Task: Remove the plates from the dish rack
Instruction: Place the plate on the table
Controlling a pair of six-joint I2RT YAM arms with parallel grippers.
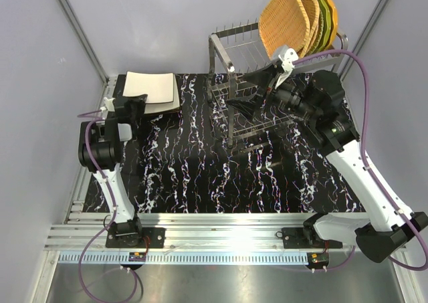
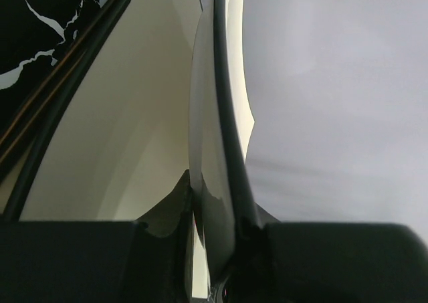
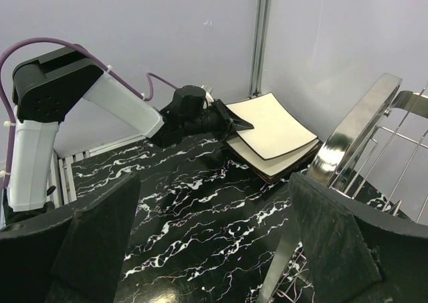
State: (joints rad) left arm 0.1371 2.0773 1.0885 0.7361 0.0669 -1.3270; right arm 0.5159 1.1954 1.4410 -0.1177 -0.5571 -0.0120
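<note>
Square cream plates (image 1: 152, 91) lie stacked at the table's back left, also visible as a stack (image 3: 271, 126) in the right wrist view. My left gripper (image 1: 137, 102) is shut on the near edge of the top cream plate (image 2: 212, 149), whose dark rim runs between the fingers. Woven orange-tan plates (image 1: 287, 22) and a green one (image 1: 329, 12) stand upright at the back right of the silver dish rack (image 1: 231, 55). My right gripper (image 1: 253, 94) hovers wide open over the rack's lower tier with nothing between its fingers (image 3: 100, 239).
The rack's shiny tubular frame (image 3: 354, 132) stands close to the right finger. The black marbled table top (image 1: 200, 176) spreads between the arms. Grey walls close in the back and sides, and an aluminium rail (image 1: 214, 239) runs along the near edge.
</note>
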